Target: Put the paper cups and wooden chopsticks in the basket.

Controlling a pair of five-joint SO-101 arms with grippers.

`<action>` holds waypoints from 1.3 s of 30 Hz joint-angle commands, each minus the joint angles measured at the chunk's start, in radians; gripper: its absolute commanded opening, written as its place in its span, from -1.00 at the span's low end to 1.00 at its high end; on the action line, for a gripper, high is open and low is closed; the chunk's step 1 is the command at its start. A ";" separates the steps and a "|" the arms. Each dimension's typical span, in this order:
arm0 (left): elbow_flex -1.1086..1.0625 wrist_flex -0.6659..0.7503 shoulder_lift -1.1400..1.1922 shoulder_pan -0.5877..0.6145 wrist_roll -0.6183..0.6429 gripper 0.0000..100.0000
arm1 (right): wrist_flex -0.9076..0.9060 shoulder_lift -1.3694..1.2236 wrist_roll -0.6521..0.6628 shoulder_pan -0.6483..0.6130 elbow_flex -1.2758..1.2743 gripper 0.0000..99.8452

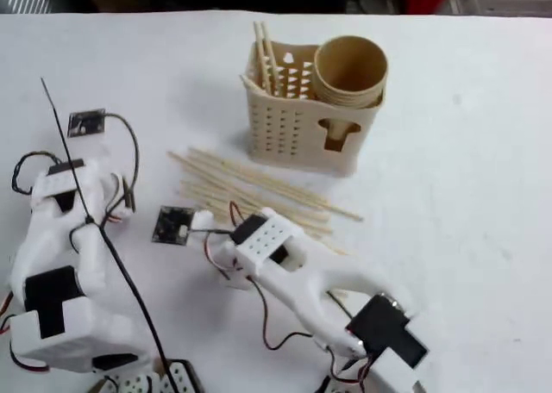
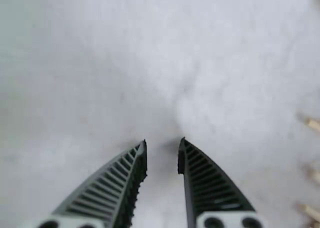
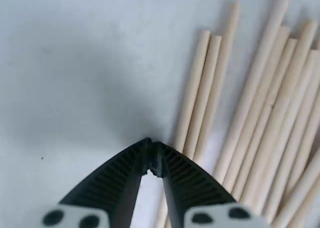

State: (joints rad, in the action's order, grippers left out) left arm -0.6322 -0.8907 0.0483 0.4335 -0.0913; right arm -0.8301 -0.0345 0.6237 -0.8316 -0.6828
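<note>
A cream perforated basket [image 1: 293, 130] stands at the back centre of the white table. Stacked paper cups [image 1: 349, 70] sit inside it, with a few wooden chopsticks [image 1: 266, 57] upright beside them. A loose pile of chopsticks [image 1: 250, 190] lies on the table in front of the basket. My right arm [image 1: 276, 251] is bent down over the pile's near end. My right gripper [image 3: 152, 150] is shut, tips touching, right beside the chopstick ends [image 3: 270, 113], a few sticks passing under a finger. My left gripper [image 2: 162, 150] is narrowly open over bare table, chopstick tips [image 2: 312, 124] off to one side.
My left arm [image 1: 60, 238] sits at the table's left side with cables [image 1: 86, 203] trailing around it. Two small camera boards [image 1: 172, 225] lie close to the arms. White table extends to the right of the basket and pile.
</note>
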 commanded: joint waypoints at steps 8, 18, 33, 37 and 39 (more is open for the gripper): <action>0.003 0.014 -0.004 -0.008 0.003 -0.75 | -0.093 0.162 -0.014 0.059 0.020 -0.97; 0.003 0.014 -0.004 -0.008 0.003 -0.75 | -0.091 0.414 -0.051 0.084 -0.101 -0.97; 0.002 0.014 -0.004 -0.008 0.003 -0.75 | 0.093 0.114 -0.051 -0.018 -0.087 -0.79; 0.002 0.014 -0.004 -0.008 0.003 -0.75 | 0.097 0.094 -0.051 0.004 -0.086 -0.82; 0.002 0.014 -0.004 -0.008 0.003 -0.75 | 0.099 0.091 -0.051 0.016 -0.086 -0.89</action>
State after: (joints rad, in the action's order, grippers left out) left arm -0.6322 -0.8907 0.0483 0.4319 -0.0913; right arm -0.7396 0.0606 0.5777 -0.8316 -0.7871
